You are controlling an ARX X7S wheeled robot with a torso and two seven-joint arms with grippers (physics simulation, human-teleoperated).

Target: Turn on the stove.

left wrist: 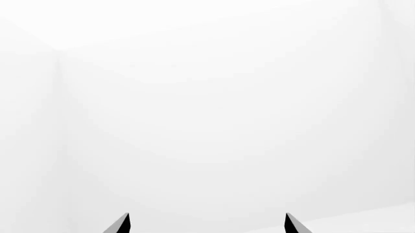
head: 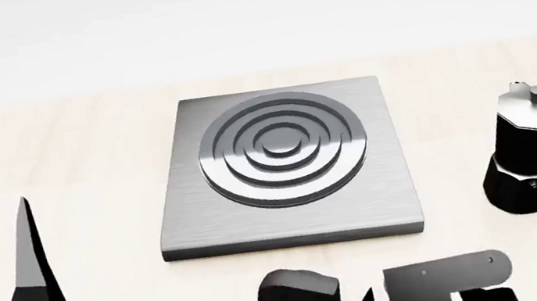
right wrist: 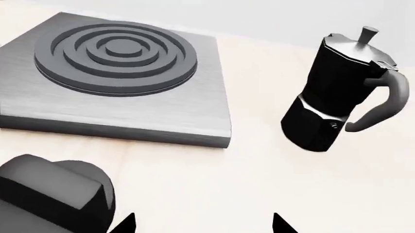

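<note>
On pale wood, brushed-grey square stove (head: pixel 285 165), faceted black moka pot.

The left tool (head: pixel 27 232) stands at the head view's lower left, its long dark finger (head: pixel 27 247) pointing up and away from the body above a blocky wrist mount. In the left wrist view only 2 dark fingertips (left wrist: pixel 120 224) show, set well apart with nothing between them. The right tool (right wrist: pixel 204 224) sits low at the near edge, right of centre in the head view; its 2 tips (right wrist: pixel 283 223) are likewise spread wide, gripping nothing.
</note>
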